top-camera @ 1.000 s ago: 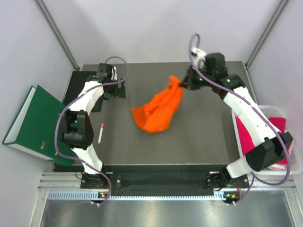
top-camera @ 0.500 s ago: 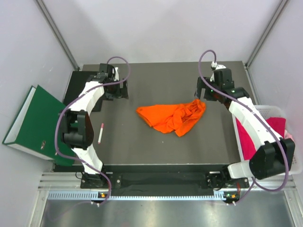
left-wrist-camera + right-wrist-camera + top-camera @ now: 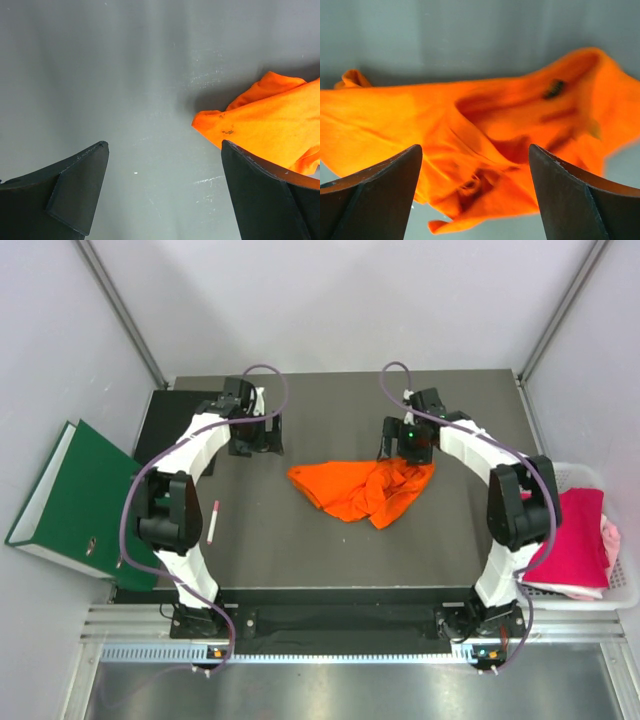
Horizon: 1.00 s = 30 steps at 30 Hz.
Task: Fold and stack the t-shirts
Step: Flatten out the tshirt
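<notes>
A bright orange t-shirt (image 3: pixel 360 488) lies crumpled and spread on the dark table (image 3: pixel 320 560), mid-table. My right gripper (image 3: pixel 399 450) hovers open over its far right edge. In the right wrist view the rumpled orange cloth (image 3: pixel 470 120) fills the space below the open right gripper (image 3: pixel 475 147), and nothing is held. My left gripper (image 3: pixel 262 440) stands open over bare table just left of the shirt. The left wrist view shows the shirt's corner (image 3: pixel 265 120) beside the right finger of that gripper (image 3: pixel 164 145). A magenta t-shirt (image 3: pixel 572 540) and a pale pink one (image 3: pixel 611 538) lie in the basket at right.
A white basket (image 3: pixel 628 585) sits at the table's right edge. A green binder (image 3: pixel 65 490) lies off the left edge, with a black board (image 3: pixel 175 420) behind it. A small pen (image 3: pixel 213 521) rests on the table by the left arm.
My right gripper opened and let go of the orange t-shirt, which dropped flat onto the table. The right arm then swung left over it. The left gripper shifted slightly right.
</notes>
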Motion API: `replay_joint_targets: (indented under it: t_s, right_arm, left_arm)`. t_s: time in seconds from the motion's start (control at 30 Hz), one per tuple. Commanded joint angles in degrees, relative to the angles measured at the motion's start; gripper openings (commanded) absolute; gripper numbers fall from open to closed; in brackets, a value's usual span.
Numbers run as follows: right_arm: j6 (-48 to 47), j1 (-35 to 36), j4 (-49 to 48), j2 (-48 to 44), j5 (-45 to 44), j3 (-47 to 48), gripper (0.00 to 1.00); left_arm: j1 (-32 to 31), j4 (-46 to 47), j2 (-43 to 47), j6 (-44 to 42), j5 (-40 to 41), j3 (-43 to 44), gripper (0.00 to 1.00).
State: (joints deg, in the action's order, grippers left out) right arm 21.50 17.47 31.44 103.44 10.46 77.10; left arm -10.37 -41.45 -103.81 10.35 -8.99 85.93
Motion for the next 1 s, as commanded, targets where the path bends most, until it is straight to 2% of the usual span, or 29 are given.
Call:
replay_joint_targets:
  t_s: [0.0, 0.27, 0.33, 0.43, 0.47, 0.5, 0.53, 0.6, 0.63, 0.67, 0.7, 0.83, 0.97]
  right_arm:
    - [0.13, 2.56, 0.38, 2.73, 3.52, 7.88, 0.87]
    - [-0.14, 4.15, 1.16, 6.77, 3.52, 8.77, 0.85]
    - [-0.31, 4.5, 1.25, 7.47, 3.17, 8.77, 0.79]
    - [-0.4, 4.67, 2.56, 8.88, 2.9, 9.47, 0.63]
    - [-0.58, 4.67, 3.27, 9.41, 2.81, 10.34, 0.49]
    - [-0.58, 4.67, 3.71, 10.11, 2.81, 10.52, 0.4]
    - [-0.75, 4.76, 4.41, 10.38, 2.81, 10.87, 0.38]
    - [-1.1, 4.85, 4.86, 10.73, 2.55, 11.58, 0.25]
    - [-1.28, 4.85, 5.21, 10.56, 2.11, 11.76, 0.18]
    - [-1.19, 4.94, 5.3, 10.3, 1.76, 11.93, 0.04]
    - [-1.28, 4.94, 5.04, 9.16, 1.67, 12.02, 0.0]
    - [-1.37, 5.55, 5.12, 5.29, -0.17, 15.26, 0.0]
    - [-3.3, 7.83, 8.1, 2.56, -7.18, 25.25, 0.0]
  left_arm:
    - [0.18, 0.32, -0.52, -0.07, 0.12, 0.11, 0.99]
    - [0.18, -0.12, -0.87, -0.42, 0.65, -0.06, 0.99]
    - [0.26, -0.12, -0.78, -0.59, 0.64, 0.11, 0.99]
    - [0.18, -0.38, -0.95, -0.86, 0.82, 0.38, 0.99]
    - [0.18, -0.47, -0.96, -0.94, 1.17, 0.55, 0.99]
    - [0.18, -0.47, -1.04, -1.03, 1.26, 0.64, 0.99]
    - [0.26, -0.65, -1.13, -1.12, 1.35, 0.64, 0.99]
    - [0.18, -0.65, -1.04, -1.21, 1.79, 0.64, 0.99]
    - [0.18, -0.82, -1.04, -1.21, 1.87, 0.64, 0.99]
    - [0.18, -0.91, -1.04, -1.21, 2.05, 0.64, 0.99]
    - [0.18, -0.91, -1.13, -1.21, 2.14, 0.55, 0.99]
    - [0.18, -1.17, -0.87, -1.12, 3.19, 0.38, 0.99]
    - [0.7, -0.48, 0.1, 0.19, 4.86, 0.29, 0.99]
